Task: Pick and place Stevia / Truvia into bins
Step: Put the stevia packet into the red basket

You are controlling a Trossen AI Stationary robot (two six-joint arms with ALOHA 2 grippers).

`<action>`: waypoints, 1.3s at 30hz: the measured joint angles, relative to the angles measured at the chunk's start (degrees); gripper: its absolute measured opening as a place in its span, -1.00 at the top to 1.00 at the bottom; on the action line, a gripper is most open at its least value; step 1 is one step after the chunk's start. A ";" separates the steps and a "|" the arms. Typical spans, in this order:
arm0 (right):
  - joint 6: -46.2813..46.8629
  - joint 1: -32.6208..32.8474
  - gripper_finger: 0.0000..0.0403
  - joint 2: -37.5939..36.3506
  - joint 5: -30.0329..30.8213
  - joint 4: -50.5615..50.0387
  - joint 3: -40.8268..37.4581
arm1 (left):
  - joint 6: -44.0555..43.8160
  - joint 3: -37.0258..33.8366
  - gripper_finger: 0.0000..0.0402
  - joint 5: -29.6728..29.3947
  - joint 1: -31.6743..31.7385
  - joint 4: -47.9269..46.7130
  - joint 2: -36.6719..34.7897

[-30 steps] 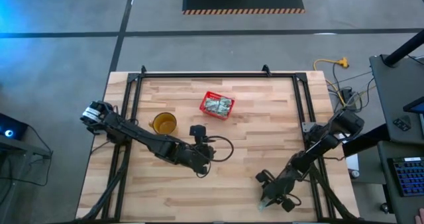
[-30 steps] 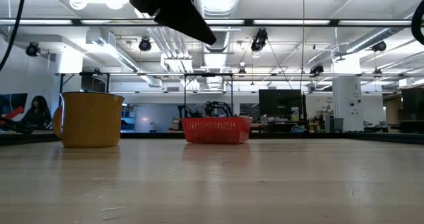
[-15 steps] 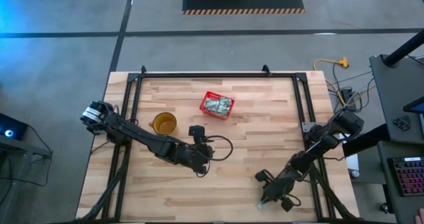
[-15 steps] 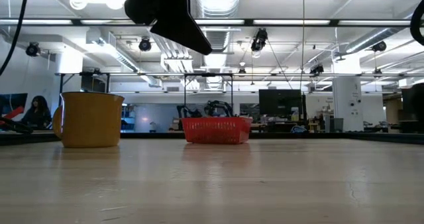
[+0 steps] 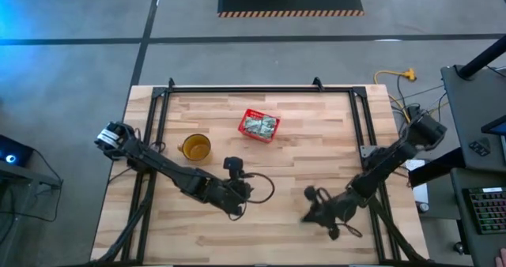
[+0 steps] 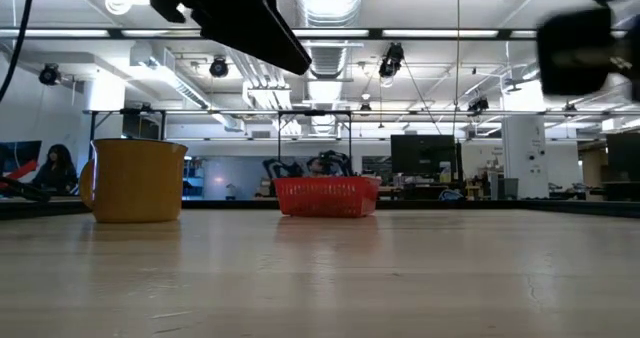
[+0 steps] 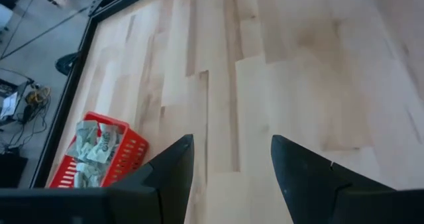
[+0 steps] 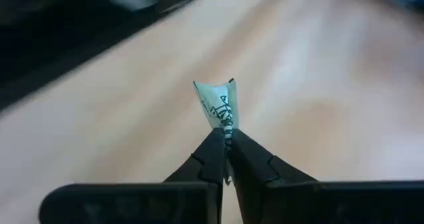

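Over the table's near right part, right gripper (image 8: 227,134): fingers pinched on one sachet (image 8: 218,105), lifted off the wood (print on it unreadable).
Left gripper (image 7: 232,161): near table centre, fingers spread, holding nothing.
Red basket (image 5: 259,125): toward the far edge, filled with sachets.
Yellow cup (image 5: 195,147): left of basket, contents unseen.

The table (image 5: 300,141) is pale wood planks, smooth and matt. The red basket (image 7: 126,154) looks like latticed plastic (slightly glossy), and the sachet (image 8: 218,105) is thin printed paper, creased.
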 joint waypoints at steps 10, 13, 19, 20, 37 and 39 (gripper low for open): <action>-17.73 -16.03 0.93 -12.60 21.27 0.66 0.04 | 0.11 -0.05 0.08 0.02 -4.37 -0.82 0.00; -18.00 -25.16 0.93 -14.73 18.40 0.80 0.04 | 0.11 -0.05 0.08 0.02 -5.03 -1.62 0.00; -17.44 -43.35 0.94 -14.95 -0.19 4.73 0.07 | 0.15 -0.05 0.08 0.00 -5.14 -2.65 0.00; -16.72 -46.13 0.94 -14.67 -2.48 5.58 0.07 | 0.15 -0.05 0.08 -0.02 -5.13 -2.63 0.00; -5.56 -65.63 0.94 8.77 -19.89 12.16 12.12 | 0.17 -0.01 0.08 0.00 -5.17 -3.57 0.00; -4.53 -66.71 0.94 10.85 -20.84 10.15 14.25 | 0.17 -0.01 0.08 -0.02 -5.32 -3.95 0.00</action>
